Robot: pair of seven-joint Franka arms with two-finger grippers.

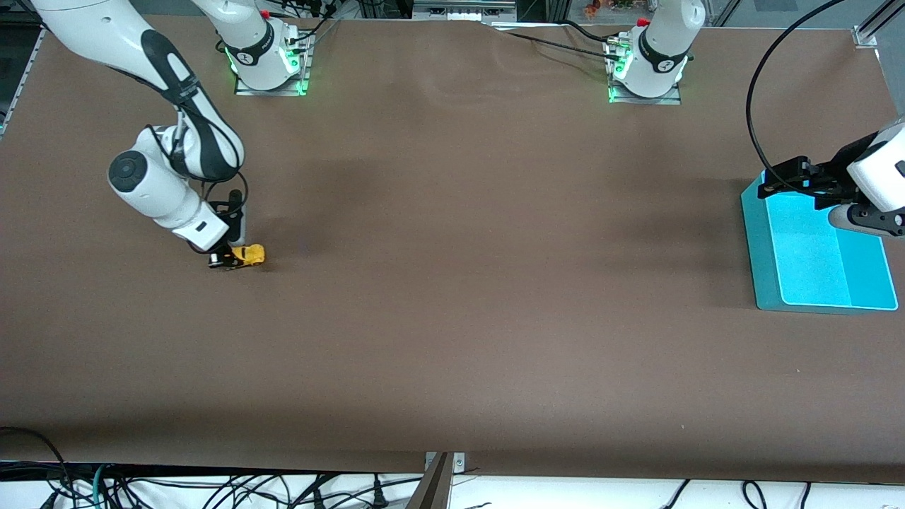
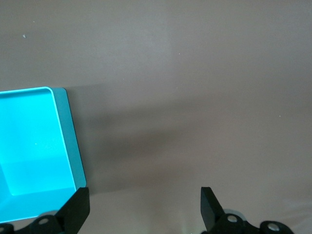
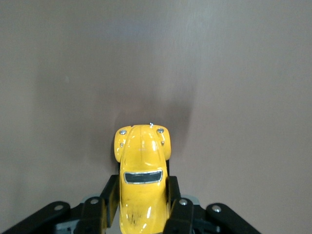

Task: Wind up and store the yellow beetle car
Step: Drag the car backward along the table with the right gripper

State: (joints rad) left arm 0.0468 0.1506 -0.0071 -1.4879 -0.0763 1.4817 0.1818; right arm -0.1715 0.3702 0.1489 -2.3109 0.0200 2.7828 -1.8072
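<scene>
Yellow beetle car [image 1: 250, 254] sits low at the brown table [image 1: 452, 283], toward the right arm's end, clamped between the black fingers [image 3: 176, 207] of the right gripper [image 1: 228, 259]. In the right wrist view the car [image 3: 141, 183] shows its rounded bonnet, two small silver headlights and a dark windscreen, with its nose pointing away from the gripper [image 3: 140, 209] and its rear part pinched on both flanks by the finger pads. Whether its wheels touch the tabletop or hang just above it cannot be told; a soft shadow lies on the brown surface around its nose. The right arm comes down from its base [image 1: 269, 67] at the upper edge of the front view, bends at the elbow and reaches to the car with its white wrist tilted over it. Well apart from the car, at the left arm's end of the table, lies a turquoise tray [image 1: 763, 268] with a raised rim and a brighter inner floor. The left gripper [image 1: 786, 178] hangs over the corner of that tray nearest the robots' bases, its jaws spread wide with nothing between them; the left wrist view shows the two black fingertips [image 2: 78, 209] standing far apart, the tray's corner [image 2: 70, 141] beside one of them and bare brown tabletop under the rest. The left arm waits there. Black cables [image 1: 212, 491] lie along the table edge nearest the front camera.
</scene>
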